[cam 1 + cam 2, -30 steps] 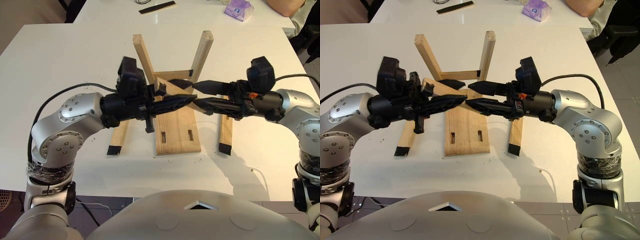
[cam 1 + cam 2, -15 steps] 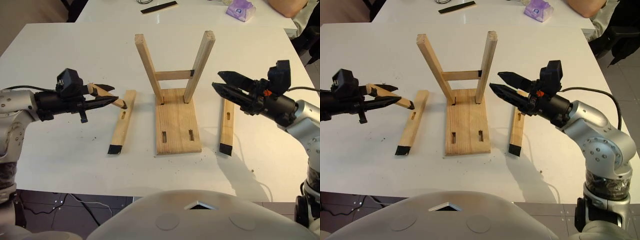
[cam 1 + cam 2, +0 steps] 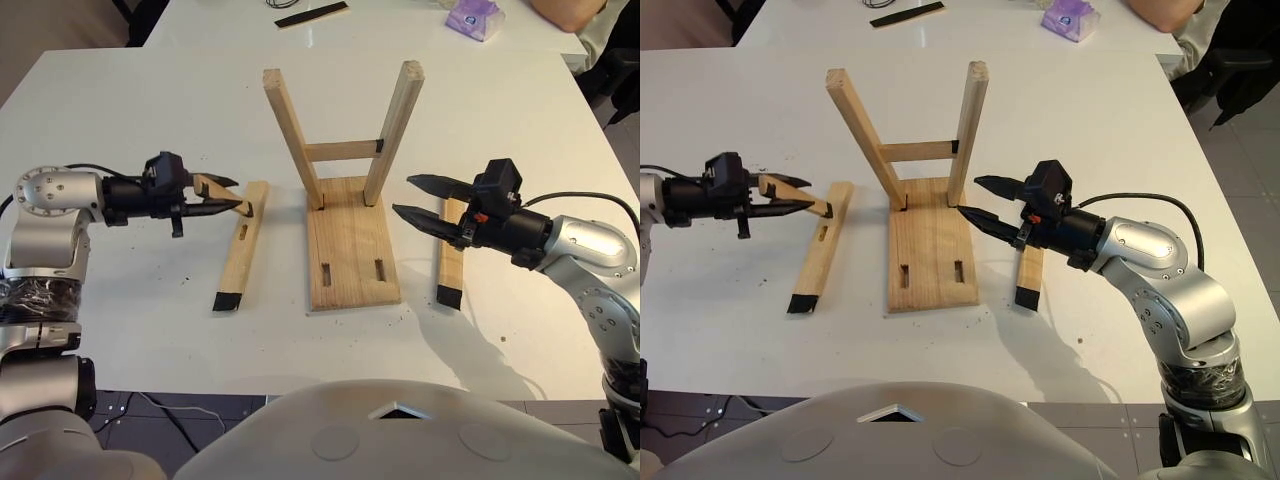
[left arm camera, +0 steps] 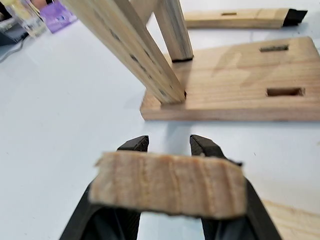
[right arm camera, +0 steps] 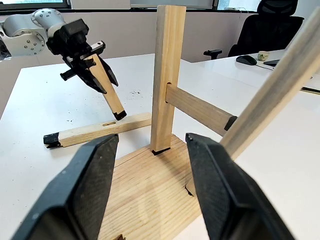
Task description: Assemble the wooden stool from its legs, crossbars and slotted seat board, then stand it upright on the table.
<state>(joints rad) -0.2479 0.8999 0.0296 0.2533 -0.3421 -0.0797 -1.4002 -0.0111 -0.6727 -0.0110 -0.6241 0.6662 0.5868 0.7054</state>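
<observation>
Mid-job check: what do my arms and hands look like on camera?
Both arms have rounded silver-grey metal joint housings dotted with small screws, then black forearms. The left hand and right hand are black, each with two long tapered fingers and a boxy black camera block on the wrist. The right wrist carries a small orange mark and a thin black cable.

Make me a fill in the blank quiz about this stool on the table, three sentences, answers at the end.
1. Of the stool's parts, the left end effector grips a ____.
2. The right end effector is ____ and holds nothing.
3. ____ legs stand upright in the seat board.
Answers: crossbar; open; two.
</observation>
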